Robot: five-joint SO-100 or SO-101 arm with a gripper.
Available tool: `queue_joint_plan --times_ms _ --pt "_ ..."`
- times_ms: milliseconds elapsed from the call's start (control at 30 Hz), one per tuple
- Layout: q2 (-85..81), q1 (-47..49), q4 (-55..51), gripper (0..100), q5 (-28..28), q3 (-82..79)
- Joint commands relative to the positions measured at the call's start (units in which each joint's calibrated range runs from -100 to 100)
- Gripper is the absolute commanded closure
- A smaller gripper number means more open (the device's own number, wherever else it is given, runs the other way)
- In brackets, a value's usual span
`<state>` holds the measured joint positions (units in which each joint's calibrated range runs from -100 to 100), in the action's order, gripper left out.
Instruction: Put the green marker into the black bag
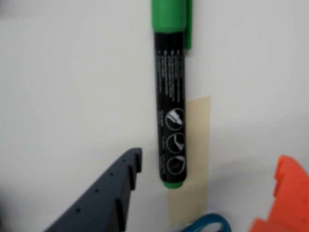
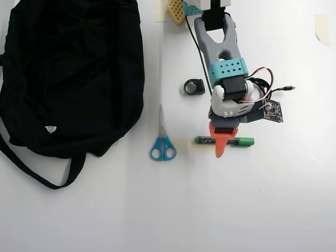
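Note:
The green marker [image 1: 170, 111] lies on the white table, running up the wrist view with its green cap at the top. My gripper [image 1: 211, 159] is open and hangs above it, with the dark grey finger [image 1: 111, 193] to the left of the barrel and the orange finger [image 1: 285, 198] to the right, neither touching it. From overhead the marker [image 2: 242, 141] lies crosswise under the gripper [image 2: 220, 149], and the orange finger [image 2: 219, 143] hides its middle. The black bag [image 2: 73, 73] lies far to the left, with its strap [image 2: 31, 168] trailing below it.
Blue-handled scissors [image 2: 162, 139] lie between the bag and the marker; their handle [image 1: 207, 223] shows at the wrist view's bottom edge. A beige tape strip [image 1: 195, 159] sits under the marker. A black ring-shaped part [image 2: 194, 87] and a circuit board [image 2: 272, 110] flank the arm.

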<state>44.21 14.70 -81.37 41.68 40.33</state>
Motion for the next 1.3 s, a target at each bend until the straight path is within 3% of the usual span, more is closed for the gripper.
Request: queue_joint_plan --times_ms 0,1267 --pt "-0.2 -0.1 -0.4 65 -0.3 2.6" --pt "3.4 -0.6 -2.4 65 -0.4 4.9"
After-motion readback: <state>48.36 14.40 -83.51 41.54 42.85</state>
